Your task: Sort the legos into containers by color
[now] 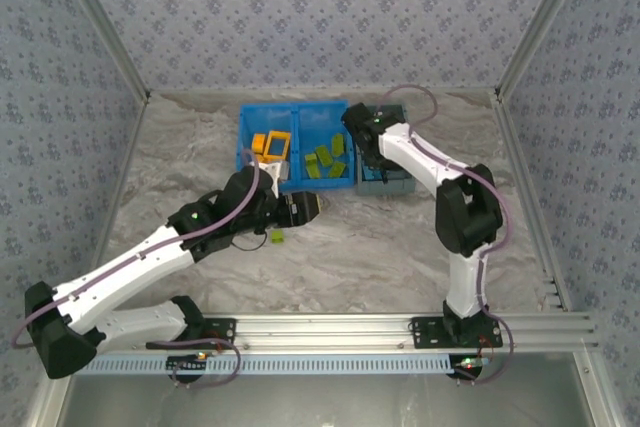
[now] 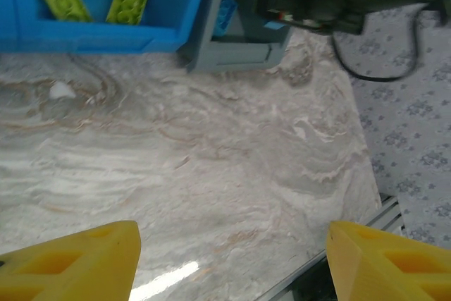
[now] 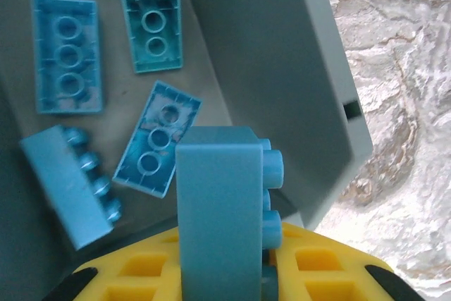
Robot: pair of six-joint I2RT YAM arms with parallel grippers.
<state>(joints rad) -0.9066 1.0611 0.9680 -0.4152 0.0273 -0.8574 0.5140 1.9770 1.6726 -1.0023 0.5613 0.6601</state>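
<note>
Holding the small light blue plastic lego brick (image 3: 220,202) tight, our right gripper (image 3: 225,269) hangs over the grey plastic bin (image 3: 282,68); we should drop it low, inside. Our left gripper (image 2: 232,259) stands wide, empty.

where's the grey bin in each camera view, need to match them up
top external: grey bin back centre-right, just right of the blue bin, partly under the right arm.
left wrist: grey bin top centre, right of the blue bin.
right wrist: grey bin left and centre, light blue legos inside.
shared landmark: marbled table.
</note>
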